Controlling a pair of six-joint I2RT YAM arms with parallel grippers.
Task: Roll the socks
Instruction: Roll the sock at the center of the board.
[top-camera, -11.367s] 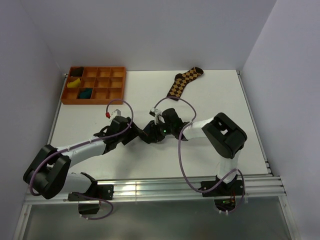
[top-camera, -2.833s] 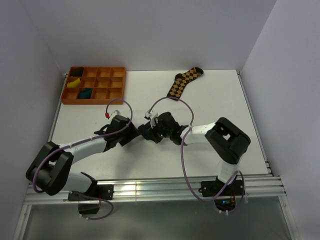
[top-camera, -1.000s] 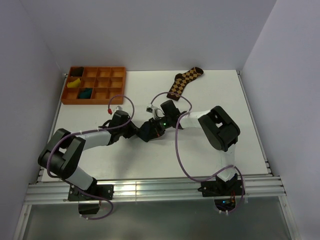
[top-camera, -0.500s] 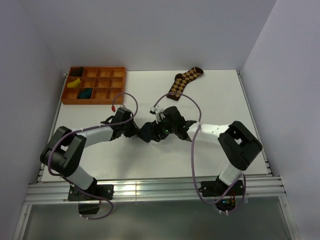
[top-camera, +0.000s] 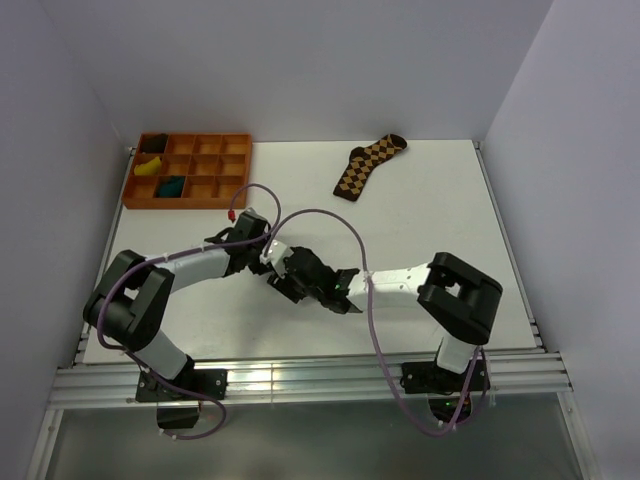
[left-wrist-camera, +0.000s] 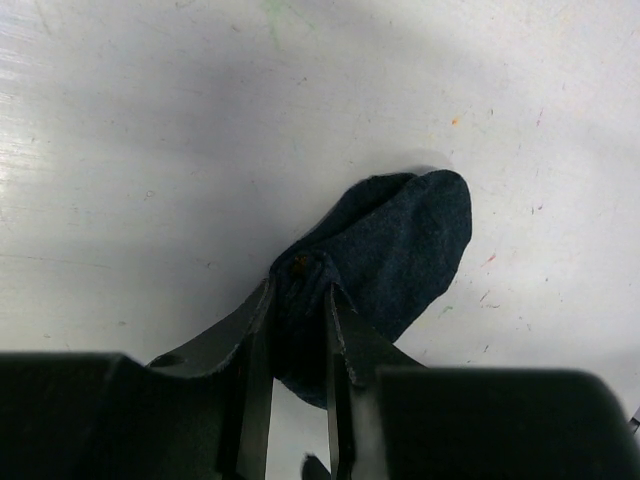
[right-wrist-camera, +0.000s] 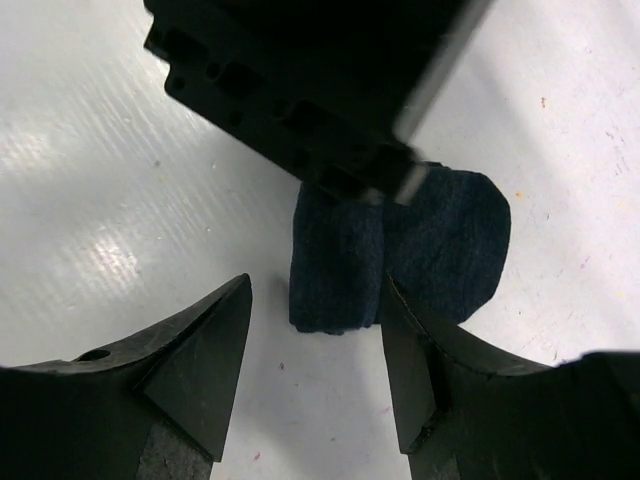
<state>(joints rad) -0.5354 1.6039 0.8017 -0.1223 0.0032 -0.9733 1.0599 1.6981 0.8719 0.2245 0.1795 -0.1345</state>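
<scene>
Jaws of the left gripper (left-wrist-camera: 298, 312) clench the bunched edge of the dark sock (left-wrist-camera: 400, 240) on the tabletop (left-wrist-camera: 150, 120). Those of the right gripper (right-wrist-camera: 315, 300) stand spread, with the roll showing between them. Soft, light and limp, the sock looks best gripped across its thick fold.

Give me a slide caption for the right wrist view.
Right gripper open over the folded dark sock pinched by the left gripper.

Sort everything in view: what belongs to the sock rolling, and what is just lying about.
Job in hand: dark sock bundle; left tool clamped on it; right tool open, facing it.
Lying about: argyle sock; orange compartment tray.
</scene>
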